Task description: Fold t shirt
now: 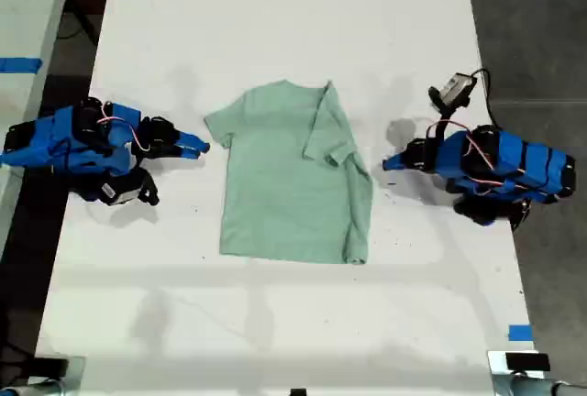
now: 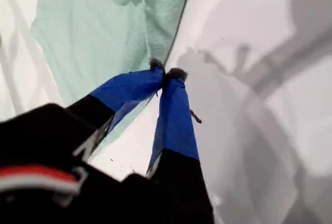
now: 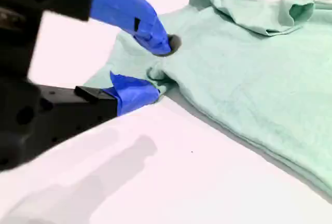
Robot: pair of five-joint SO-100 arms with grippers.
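T-shirt (image 1: 289, 176) lies mid-table, one side folded in. First wrist view: my first gripper (image 2: 166, 72), tips touching, empty, beside the hem. Second wrist view: my second gripper (image 3: 155, 68) gapes around the unfolded sleeve (image 3: 137, 60); pinch both layers.

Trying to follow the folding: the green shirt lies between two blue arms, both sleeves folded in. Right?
Only one. The exterior view shows the shirt between the arms, with the sleeve on that view's right folded in; the other sleeve lies flat, spread out.
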